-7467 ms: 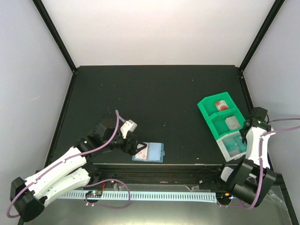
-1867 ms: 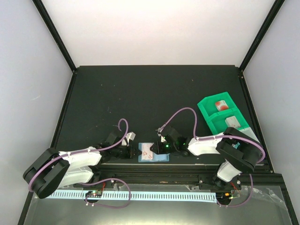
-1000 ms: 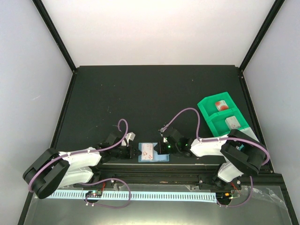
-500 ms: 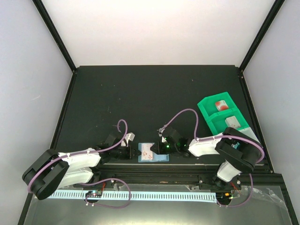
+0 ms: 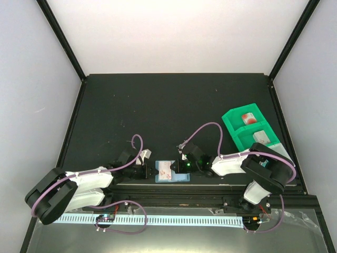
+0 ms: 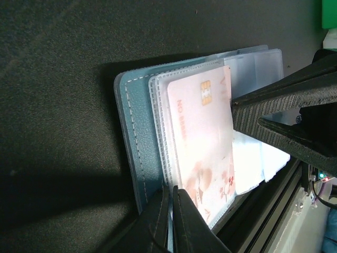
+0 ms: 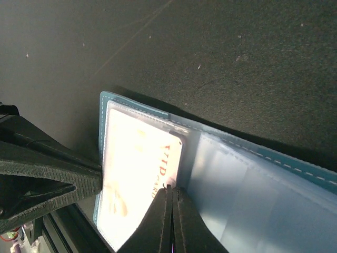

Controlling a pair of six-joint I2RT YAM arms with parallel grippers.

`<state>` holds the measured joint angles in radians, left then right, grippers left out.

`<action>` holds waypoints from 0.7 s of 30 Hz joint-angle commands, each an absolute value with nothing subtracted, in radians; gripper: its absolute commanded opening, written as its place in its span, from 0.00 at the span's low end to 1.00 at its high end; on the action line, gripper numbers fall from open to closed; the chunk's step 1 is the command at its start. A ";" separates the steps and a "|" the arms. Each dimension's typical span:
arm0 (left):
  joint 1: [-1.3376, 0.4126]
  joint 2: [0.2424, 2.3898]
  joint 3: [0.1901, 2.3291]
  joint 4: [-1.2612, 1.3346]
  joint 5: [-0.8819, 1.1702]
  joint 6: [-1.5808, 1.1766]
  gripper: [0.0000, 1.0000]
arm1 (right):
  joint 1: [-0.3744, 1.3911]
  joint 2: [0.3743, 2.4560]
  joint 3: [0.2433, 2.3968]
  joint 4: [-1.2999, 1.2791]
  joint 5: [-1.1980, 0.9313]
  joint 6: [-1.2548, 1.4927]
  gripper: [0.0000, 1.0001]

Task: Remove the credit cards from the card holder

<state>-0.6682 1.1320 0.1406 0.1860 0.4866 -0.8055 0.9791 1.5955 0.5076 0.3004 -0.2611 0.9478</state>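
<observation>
Left wrist view puts the small light-blue plastic bifold card holder (image 6: 131, 137) in close-up, lying open and flat on the black bench (image 6: 58, 63). A white credit card with a red blotch and a gold chip (image 6: 202, 147) sits in its clear sleeve. The card's long edge pokes out toward the fold.

From overhead, the card holder (image 5: 179, 177) rests at the near edge of the bench (image 5: 174, 105), midway between the two arms, with the white credit card (image 5: 165, 171) showing on its left panel.

The left gripper (image 6: 169, 211) comes in low from the left side, its jaws clenched on the outer edge of the holder's left panel. Overhead, the left gripper (image 5: 150, 172) touches that same side.

The right gripper (image 7: 170, 203) reaches in from the opposite side, jaws pinched on the exposed edge of the white credit card (image 7: 134, 174), just where it leaves the sleeve of the card holder (image 7: 253, 184).

Well apart to the right stands a green plastic compartment tray (image 5: 230, 120), holding a red-marked card (image 5: 247, 118) in its far compartment and a pale grey card (image 5: 260, 137) in the next.
</observation>
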 commanded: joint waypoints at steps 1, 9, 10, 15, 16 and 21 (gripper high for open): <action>-0.670 1.136 0.114 0.146 0.439 -0.808 0.07 | 0.963 1.557 0.484 0.229 -0.210 0.915 0.01; -0.669 1.110 0.112 0.121 0.420 -0.810 0.06 | 0.946 1.502 0.463 0.207 -0.196 0.903 0.01; -0.669 1.108 0.113 0.120 0.421 -0.811 0.06 | 0.946 1.503 0.461 0.213 -0.202 0.905 0.01; -0.670 1.075 0.119 0.115 0.436 -0.826 0.06 | 0.946 1.523 0.458 0.255 -0.238 0.912 0.07; -0.670 1.066 0.121 0.111 0.437 -0.828 0.07 | 0.946 1.526 0.456 0.264 -0.242 0.917 0.11; -0.669 1.010 0.135 0.082 0.445 -0.835 0.07 | 0.946 1.549 0.435 0.324 -0.268 0.941 0.19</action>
